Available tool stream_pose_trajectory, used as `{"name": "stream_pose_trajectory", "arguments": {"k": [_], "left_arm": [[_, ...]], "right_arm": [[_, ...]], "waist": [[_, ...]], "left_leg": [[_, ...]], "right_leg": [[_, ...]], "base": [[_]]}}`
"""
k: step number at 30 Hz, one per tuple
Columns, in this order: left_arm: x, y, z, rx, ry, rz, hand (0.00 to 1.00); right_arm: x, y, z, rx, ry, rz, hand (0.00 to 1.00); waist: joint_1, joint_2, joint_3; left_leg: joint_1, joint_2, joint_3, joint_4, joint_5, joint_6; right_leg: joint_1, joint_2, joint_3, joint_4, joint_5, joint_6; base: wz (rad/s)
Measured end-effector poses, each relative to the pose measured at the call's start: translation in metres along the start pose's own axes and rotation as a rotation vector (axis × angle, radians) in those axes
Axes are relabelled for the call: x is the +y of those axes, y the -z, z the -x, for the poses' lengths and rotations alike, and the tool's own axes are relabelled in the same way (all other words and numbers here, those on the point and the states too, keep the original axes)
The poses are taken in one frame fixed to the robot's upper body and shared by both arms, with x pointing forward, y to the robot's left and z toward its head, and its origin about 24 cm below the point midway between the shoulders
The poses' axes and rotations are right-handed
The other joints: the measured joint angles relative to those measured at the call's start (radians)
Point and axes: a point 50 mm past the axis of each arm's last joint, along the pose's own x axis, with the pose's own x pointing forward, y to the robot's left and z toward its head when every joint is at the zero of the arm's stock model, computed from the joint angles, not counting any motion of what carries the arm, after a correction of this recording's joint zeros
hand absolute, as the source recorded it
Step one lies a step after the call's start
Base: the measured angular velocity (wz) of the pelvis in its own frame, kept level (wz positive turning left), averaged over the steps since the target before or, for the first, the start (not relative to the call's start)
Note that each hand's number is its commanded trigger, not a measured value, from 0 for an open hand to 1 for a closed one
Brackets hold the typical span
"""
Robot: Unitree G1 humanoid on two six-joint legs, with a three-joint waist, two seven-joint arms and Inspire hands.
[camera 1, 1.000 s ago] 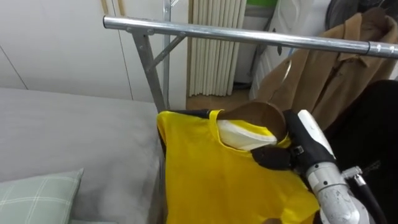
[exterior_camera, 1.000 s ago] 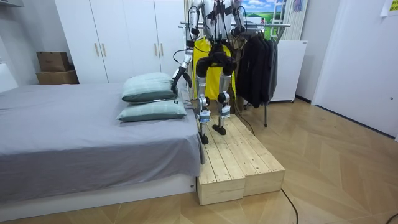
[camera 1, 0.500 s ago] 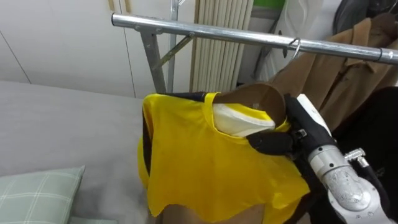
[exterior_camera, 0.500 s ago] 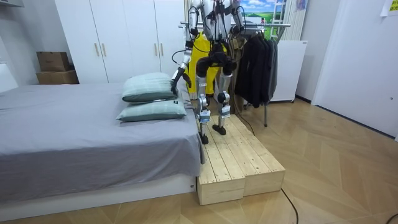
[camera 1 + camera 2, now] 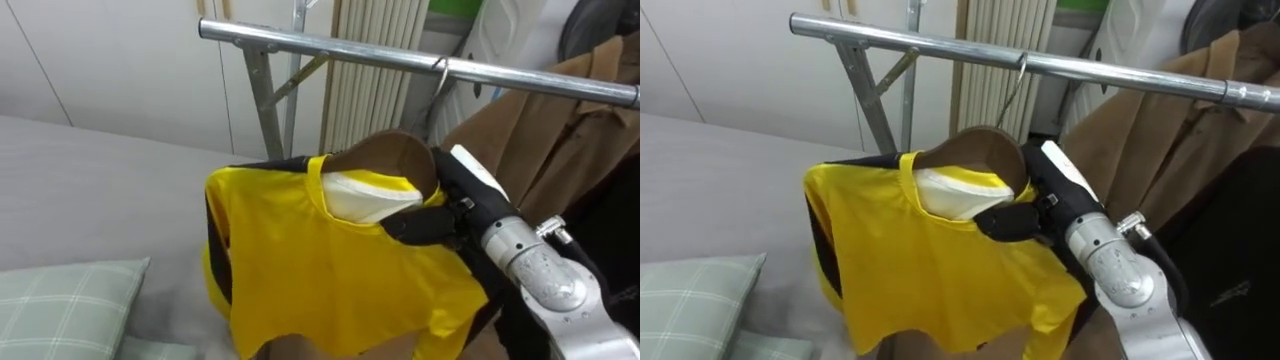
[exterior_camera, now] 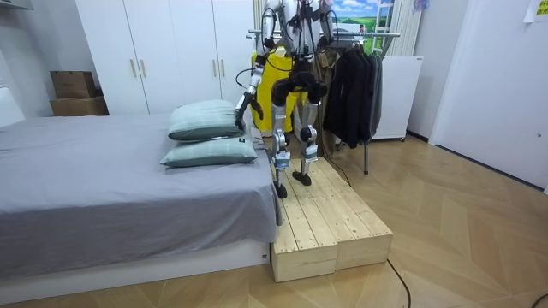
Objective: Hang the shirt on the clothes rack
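Currently the right robot hand [image 5: 430,222] has its fingers curled round the shoulder of the yellow shirt [image 5: 320,270], clamping it to the brown hanger [image 5: 385,160] so it hangs spread, beside the bed [image 5: 100,200]. The hook [image 5: 440,72] reaches the rail [image 5: 330,47], beside the tan coat [image 5: 540,150]; can't tell if it's seated. The left robot hand [image 6: 244,104] hangs by the pillows [image 6: 205,120], fingers unreadable.

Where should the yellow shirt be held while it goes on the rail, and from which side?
Grip the yellow shirt at its collar, where the hanger stiffens it, coming from the robot's right; the right hand is curled there. Lower down the cloth hangs loose.
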Motion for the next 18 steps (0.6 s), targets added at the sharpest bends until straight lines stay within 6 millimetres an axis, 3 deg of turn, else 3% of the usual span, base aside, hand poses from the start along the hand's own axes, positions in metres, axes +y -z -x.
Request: {"name": "stream_pose_trajectory", "arguments": {"k": [4, 18], "left_arm": [[0.0, -0.003, 0.0, -0.014, 0.011, 0.004, 0.0], [0.002, -0.009, 0.001, -0.027, 0.008, 0.009, 0.0]], "right_arm": [[0.002, -0.003, -0.002, -0.021, -0.04, -0.041, 1.0], [0.007, 0.014, -0.002, 0.042, -0.064, -0.088, 1.0]], "waist": [[0.013, 0.002, 0.0006], [0.015, 0.005, 0.0024]], "left_leg": [[0.001, 0.0, -0.006, 0.0, 0.001, -0.002], [0.007, -0.001, -0.027, -0.002, 0.003, -0.004]], "right_leg": [[0.003, -0.003, -0.002, -0.001, -0.001, -0.001], [0.018, -0.014, -0.03, -0.016, -0.002, -0.003]], "base": [[0.02], [0.04]]}}
